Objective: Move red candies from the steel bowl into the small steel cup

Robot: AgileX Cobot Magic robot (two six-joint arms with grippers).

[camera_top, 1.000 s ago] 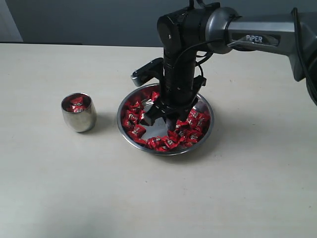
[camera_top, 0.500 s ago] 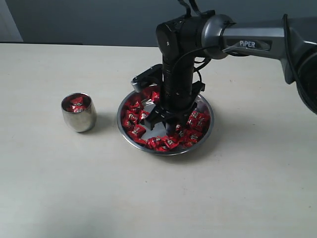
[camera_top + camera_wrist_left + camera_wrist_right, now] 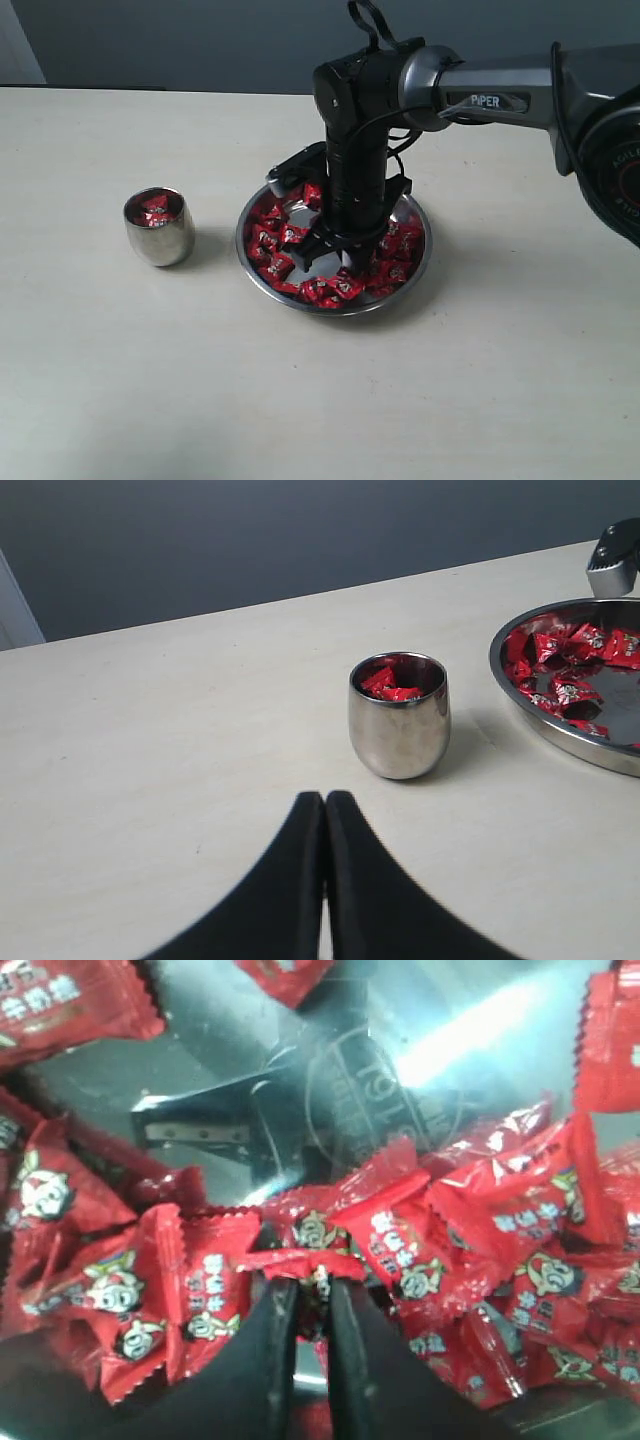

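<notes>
Right gripper (image 3: pixel 312 1285) clenched on a wrapper edge among the red candies (image 3: pixel 400 1240) in the bowl (image 3: pixel 400 295), left gripper (image 3: pixel 324 810) closed empty near the cup (image 3: pixel 160 240); we'd lift straight and slowly, confirming the pinch holds.

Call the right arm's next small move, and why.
Probably a short, straight lift out of the steel bowl. The right gripper looks closed on the crimped edge of one red candy, with other candies packed against it. Rising slowly would show whether the thin pinch holds before carrying it to the small steel cup, which stands apart from the bowl.
</notes>
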